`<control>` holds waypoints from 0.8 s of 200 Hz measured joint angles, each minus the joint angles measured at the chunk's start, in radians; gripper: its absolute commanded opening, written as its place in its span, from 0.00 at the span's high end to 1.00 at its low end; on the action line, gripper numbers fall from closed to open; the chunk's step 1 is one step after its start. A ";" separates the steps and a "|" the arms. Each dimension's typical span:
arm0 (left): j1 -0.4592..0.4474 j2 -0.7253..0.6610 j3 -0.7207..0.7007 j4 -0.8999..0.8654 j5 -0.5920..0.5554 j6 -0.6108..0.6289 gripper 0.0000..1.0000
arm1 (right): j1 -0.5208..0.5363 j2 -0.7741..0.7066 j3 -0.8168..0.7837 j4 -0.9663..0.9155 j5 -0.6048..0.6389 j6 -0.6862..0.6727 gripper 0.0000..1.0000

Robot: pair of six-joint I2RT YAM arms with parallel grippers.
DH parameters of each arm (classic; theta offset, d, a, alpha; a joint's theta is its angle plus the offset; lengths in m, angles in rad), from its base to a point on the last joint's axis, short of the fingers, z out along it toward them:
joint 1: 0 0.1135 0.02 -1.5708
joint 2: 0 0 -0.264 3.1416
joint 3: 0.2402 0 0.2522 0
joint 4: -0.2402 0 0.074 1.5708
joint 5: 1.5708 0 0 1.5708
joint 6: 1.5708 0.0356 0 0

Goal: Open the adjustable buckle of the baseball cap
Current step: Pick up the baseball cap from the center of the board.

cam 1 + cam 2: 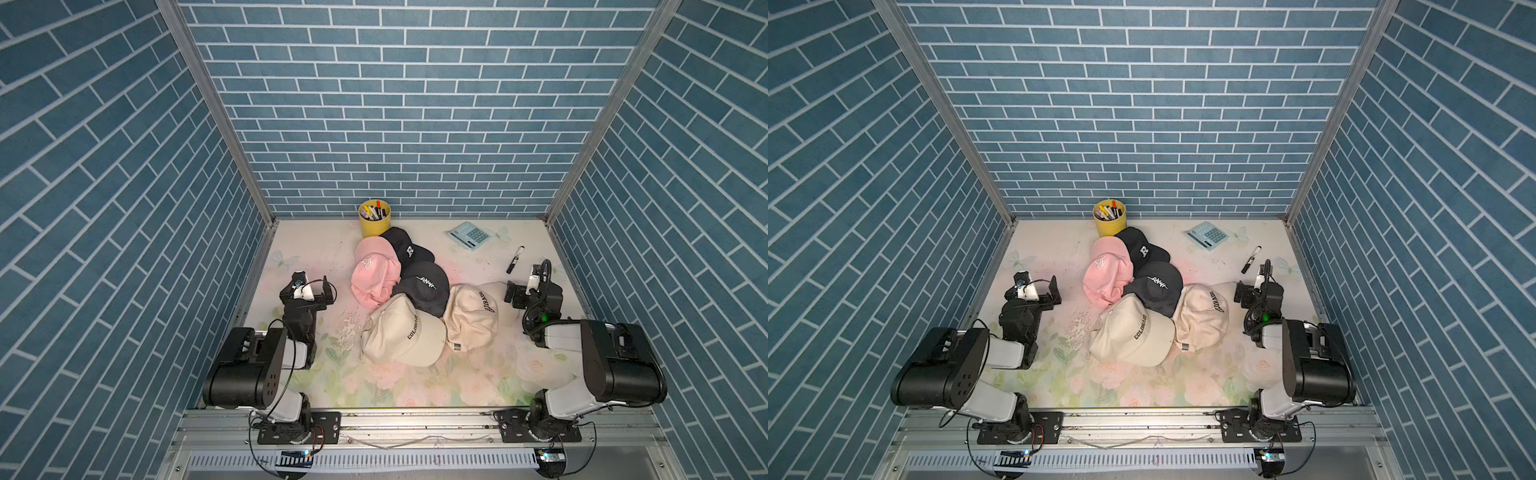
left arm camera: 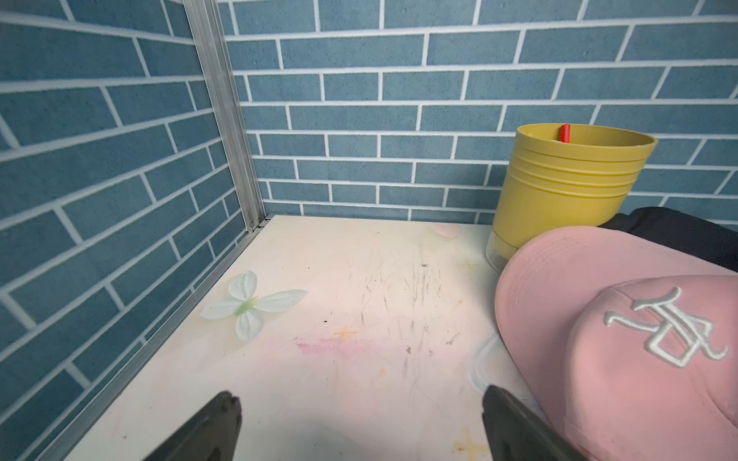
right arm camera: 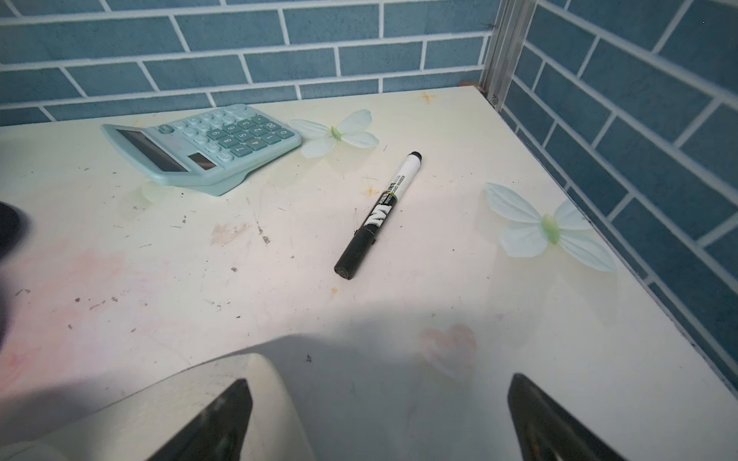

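While both claws hang wide and empty, the task sits at its approach step, with no cap gripped.
Only 1 buckle (image 1: 456, 346) shows: a small grey clasp at the near edge of the cream cap (image 1: 473, 313) on the right of the 5-cap heap (image 1: 422, 286). The right claw (image 1: 516, 294) stands just beside that cap's far side, so the buckle lies across the crown from it, toward the arm's base. The left claw (image 1: 308, 291) is apart from the heap, near the pink cap (image 2: 623, 343). Next, I judge, 1 claw must pin the strap while the other works the clasp.
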 measured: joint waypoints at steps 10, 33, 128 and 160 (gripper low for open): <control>0.000 0.000 0.000 0.000 0.000 0.000 0.00 | 0.000 0.000 0.000 0.000 0.000 0.000 0.01; 0.000 0.000 0.000 0.000 0.000 0.000 0.00 | 0.000 0.000 0.000 0.000 0.000 0.000 0.01; 0.000 0.000 0.000 0.000 0.000 0.000 0.00 | 0.000 0.000 0.000 0.000 0.000 0.000 0.01; 0.000 -0.001 0.001 -0.002 0.003 0.001 0.00 | 0.000 0.000 0.000 0.000 0.010 0.001 0.01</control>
